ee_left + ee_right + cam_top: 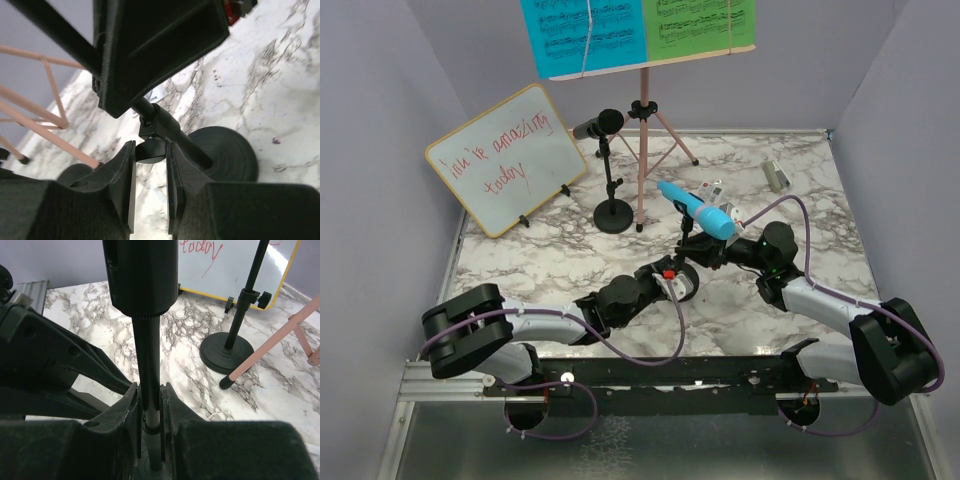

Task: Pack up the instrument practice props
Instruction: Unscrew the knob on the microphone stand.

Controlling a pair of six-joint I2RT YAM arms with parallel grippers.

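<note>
The blue microphone (698, 210) rests tilted in the near black mic holder (151, 340). My right gripper (700, 250) is shut on that holder's pole, which in the right wrist view (151, 395) stands upright between the jaws. My left gripper (677, 278) is shut on the holder's small black knob (150, 150), just above its round base (227, 152). The black microphone (598, 124) sits in the second holder (612, 190). The pink tripod music holder (642, 140) stands behind, carrying the blue sheet (582, 35) and green sheet (700, 25).
The yellow-framed whiteboard (505, 160) leans at the back left. A small grey-green block (776, 175) lies at the back right. The second holder's base (226, 351) and a pink tripod leg (265, 352) are close to the right gripper. Grey walls enclose the marble table (820, 220).
</note>
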